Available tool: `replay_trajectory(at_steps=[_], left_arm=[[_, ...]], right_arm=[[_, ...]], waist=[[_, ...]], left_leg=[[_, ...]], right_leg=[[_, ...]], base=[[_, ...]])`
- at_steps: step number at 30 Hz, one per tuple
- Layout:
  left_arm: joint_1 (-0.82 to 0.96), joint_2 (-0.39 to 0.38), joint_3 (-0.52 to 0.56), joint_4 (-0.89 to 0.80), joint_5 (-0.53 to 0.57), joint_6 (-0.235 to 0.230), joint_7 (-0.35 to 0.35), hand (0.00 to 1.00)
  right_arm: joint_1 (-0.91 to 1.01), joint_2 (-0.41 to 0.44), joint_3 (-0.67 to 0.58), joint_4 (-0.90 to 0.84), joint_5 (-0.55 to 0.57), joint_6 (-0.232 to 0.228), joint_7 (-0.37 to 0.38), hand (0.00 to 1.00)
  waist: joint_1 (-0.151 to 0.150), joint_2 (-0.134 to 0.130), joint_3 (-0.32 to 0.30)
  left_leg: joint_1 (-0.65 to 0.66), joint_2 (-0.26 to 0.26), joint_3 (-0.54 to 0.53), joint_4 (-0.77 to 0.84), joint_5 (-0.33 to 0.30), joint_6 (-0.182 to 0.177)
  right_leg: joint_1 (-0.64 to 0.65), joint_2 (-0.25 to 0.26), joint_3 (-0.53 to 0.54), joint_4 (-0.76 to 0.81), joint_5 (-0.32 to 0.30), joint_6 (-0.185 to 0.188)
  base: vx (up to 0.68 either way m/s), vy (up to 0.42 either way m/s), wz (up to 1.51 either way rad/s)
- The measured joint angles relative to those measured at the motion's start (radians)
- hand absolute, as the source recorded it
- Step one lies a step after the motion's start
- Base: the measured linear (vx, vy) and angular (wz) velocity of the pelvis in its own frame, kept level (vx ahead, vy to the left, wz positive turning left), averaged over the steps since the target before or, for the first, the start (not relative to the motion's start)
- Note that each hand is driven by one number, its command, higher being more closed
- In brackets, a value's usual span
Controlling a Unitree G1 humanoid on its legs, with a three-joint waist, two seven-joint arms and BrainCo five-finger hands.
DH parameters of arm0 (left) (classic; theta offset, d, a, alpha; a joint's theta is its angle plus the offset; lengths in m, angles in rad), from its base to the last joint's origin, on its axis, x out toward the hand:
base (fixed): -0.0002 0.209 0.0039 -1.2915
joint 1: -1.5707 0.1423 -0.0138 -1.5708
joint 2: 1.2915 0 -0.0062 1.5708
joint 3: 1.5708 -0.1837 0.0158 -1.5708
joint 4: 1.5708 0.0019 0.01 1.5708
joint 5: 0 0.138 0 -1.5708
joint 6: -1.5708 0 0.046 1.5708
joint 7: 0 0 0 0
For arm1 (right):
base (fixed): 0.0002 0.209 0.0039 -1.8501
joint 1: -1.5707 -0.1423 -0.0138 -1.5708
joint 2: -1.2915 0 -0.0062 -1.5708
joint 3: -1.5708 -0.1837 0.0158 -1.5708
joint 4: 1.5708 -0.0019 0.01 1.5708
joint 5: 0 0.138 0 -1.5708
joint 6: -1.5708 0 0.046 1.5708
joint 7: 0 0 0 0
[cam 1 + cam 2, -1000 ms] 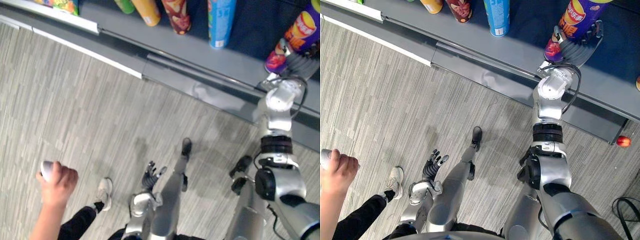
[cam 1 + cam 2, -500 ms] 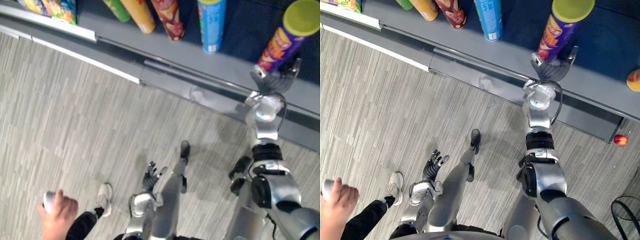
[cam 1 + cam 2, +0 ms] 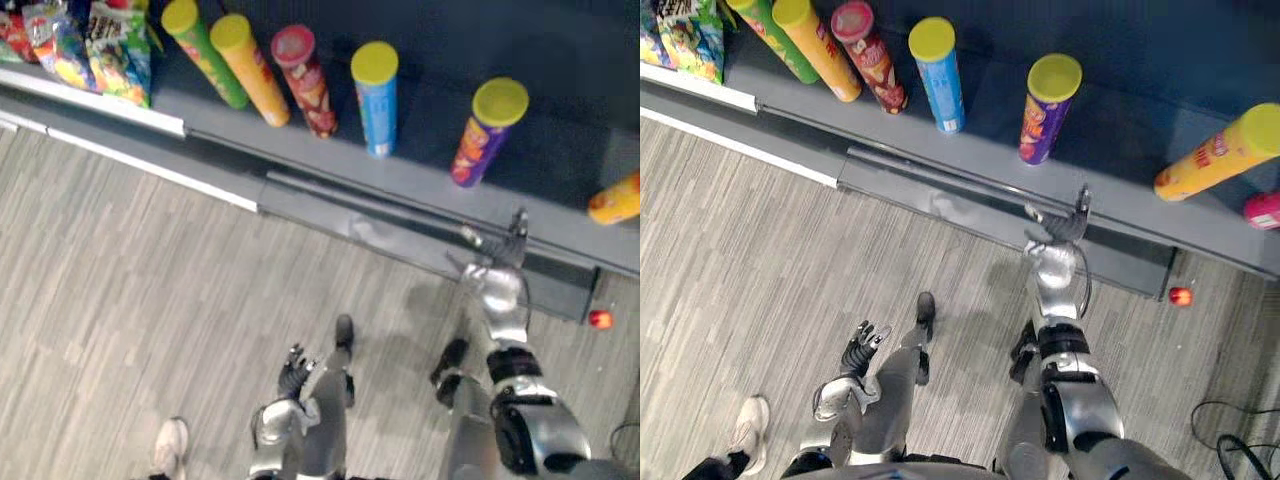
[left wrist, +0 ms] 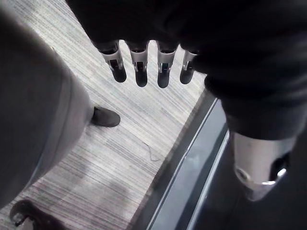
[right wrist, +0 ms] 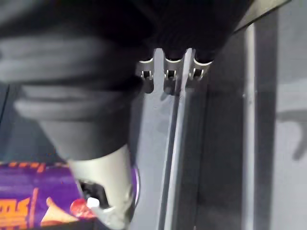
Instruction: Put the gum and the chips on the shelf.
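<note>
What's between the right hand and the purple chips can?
Just bare shelf between right hand and purple chips can, in the right eye view.

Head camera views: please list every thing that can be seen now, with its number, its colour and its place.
purple can: one, purple with a yellow-green lid, on the shelf, right end of the row
other cans in the row: four, green, orange, red, blue, on the shelf
lone can: one, orange, on the shelf, further right
pink thing: one, at the shelf's right end, cut off
snack bags: several, many-coloured, at the shelf's left end
ball: one, red, on the floor under the shelf's right part
shoe: one, white, a person's, on the floor
right hand: open, empty, at the shelf's front edge
left hand: open, empty, low over the floor
</note>
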Motion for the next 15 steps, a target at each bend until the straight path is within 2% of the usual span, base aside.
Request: replay_trajectory(at_steps=[3,4,8,11,14,15], left_arm=[[-0.011,0.008,0.045,0.051,0.038,0.018,-0.003,0.0],[-0.011,0.019,0.058,0.082,0.04,0.018,-0.008,0.0],[-0.027,0.047,0.136,0.232,0.082,0.037,-0.024,0.0],[-0.017,0.077,0.173,0.305,0.113,0.061,-0.041,0.0],[0.018,0.077,0.208,0.325,0.119,0.068,-0.058,0.0],[0.027,0.076,0.215,0.325,0.119,0.069,-0.063,0.0]], right_arm=[[0.138,0.05,-0.009,0.002,0.01,0.002,0.048,0.0],[0.202,0.074,-0.006,0.002,0.008,0.004,0.072,0.0],[0.43,0.1,0.015,0.002,-0.027,0.007,0.151,0.0],[0.557,0.08,0.033,0.043,-0.05,0.006,0.237,0.0],[0.678,0.051,0.02,0.135,-0.073,0.008,0.342,0.0],[0.691,0.049,0.019,0.159,-0.073,0.009,0.357,0.0]], waist=[[-0.018,-0.033,-0.021],[-0.029,-0.049,-0.04],[-0.057,-0.083,-0.144],[-0.084,-0.098,-0.196],[-0.099,-0.098,-0.243],[-0.105,-0.099,-0.248]], left_leg=[[0.078,0.018,0.028,0.001,-0.027,-0.005],[0.101,0.027,0.036,0.001,-0.037,-0.009],[0.153,0.053,0.074,-0.007,-0.066,-0.011],[0.22,0.061,0.103,-0.031,-0.082,-0.014],[0.28,0.055,0.128,-0.062,-0.093,-0.014],[0.291,0.054,0.128,-0.066,-0.094,-0.014]], right_leg=[[0.078,0.024,0.01,-0.039,0.002,0.003],[0.103,0.037,0.013,-0.059,0.002,0.004],[0.169,0.091,0.036,-0.159,0.03,0.026],[0.238,0.124,0.064,-0.251,0.066,0.03],[0.311,0.141,0.075,-0.336,0.1,0.037],[0.325,0.143,0.075,-0.345,0.102,0.039]], base=[[0.06,-0.034,-0.27],[0.1,-0.039,-0.27],[0.13,-0.009,-0.33],[0.14,0.016,-0.41],[0.16,0.025,-0.17],[0.13,0.019,-0.02]])
